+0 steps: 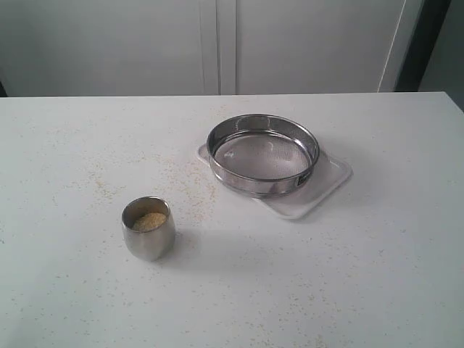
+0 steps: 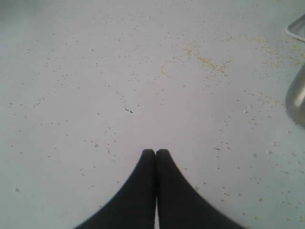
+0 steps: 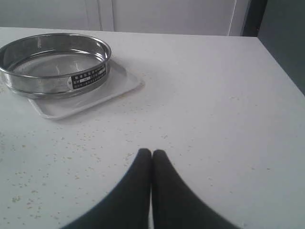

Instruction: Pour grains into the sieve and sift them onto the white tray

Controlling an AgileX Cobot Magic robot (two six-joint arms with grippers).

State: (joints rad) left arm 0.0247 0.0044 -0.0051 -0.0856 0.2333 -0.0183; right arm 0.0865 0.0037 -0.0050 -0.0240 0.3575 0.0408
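A small rounded steel cup (image 1: 148,229) stands on the white table at the left, holding yellow-beige grains (image 1: 149,221). The wide steel sieve (image 1: 262,154) with grey mesh rests on the white tray (image 1: 330,181) right of centre; its mesh looks bare. In the right wrist view the sieve (image 3: 55,64) sits on the tray (image 3: 86,102) well ahead of my right gripper (image 3: 151,152), which is shut and holds nothing. My left gripper (image 2: 155,152) is shut over bare table, with the cup's edge (image 2: 296,98) off to one side. Neither arm shows in the exterior view.
Stray grain specks (image 1: 192,192) are scattered over the table (image 1: 348,275), thickest between cup and tray. White cabinet doors (image 1: 217,43) stand behind the table's far edge. A dark gap (image 3: 286,43) lies past the table's right edge.
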